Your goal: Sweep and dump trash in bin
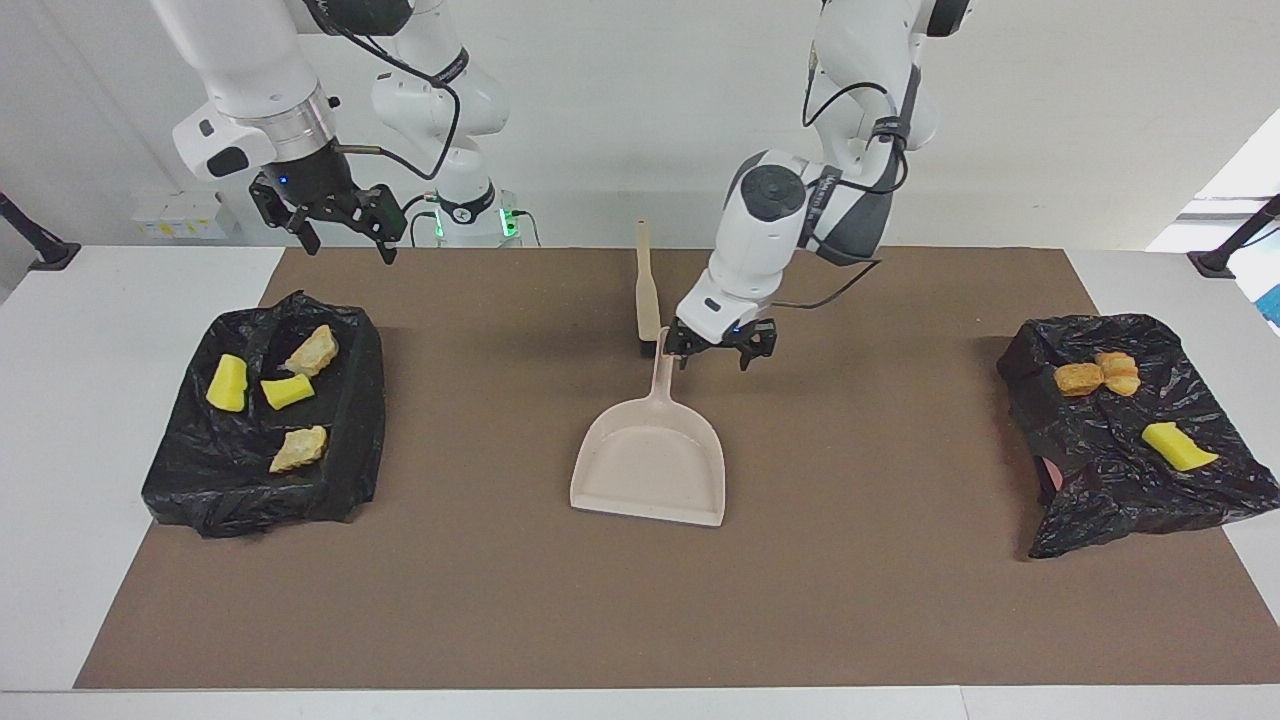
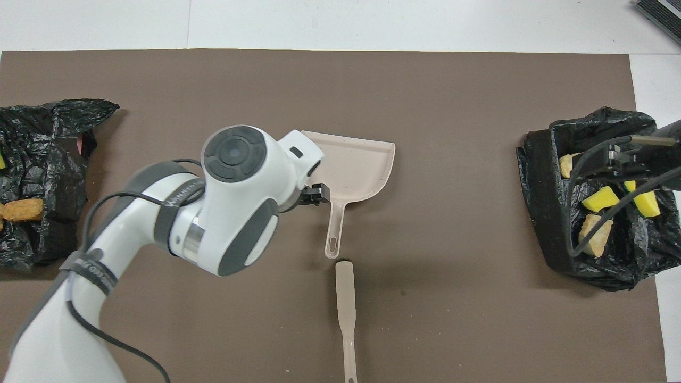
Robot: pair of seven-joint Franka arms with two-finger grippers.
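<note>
Brown mat (image 1: 500,600) carries the dustpan (image 1: 650,465); left tool (image 1: 714,355) and right tool (image 1: 343,232) hang unclenched.

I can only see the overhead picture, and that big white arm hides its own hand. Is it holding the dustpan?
Observer: No. The left gripper is open beside the dustpan handle, not closed on it.
Operator: What's on the black bag cut off at my edge?
Observer: Two golden-brown pieces and a yellow chunk lie on that bin bag.
Operator: And the other hand?
Observer: The right gripper hangs open in the air over the other bag.
</note>
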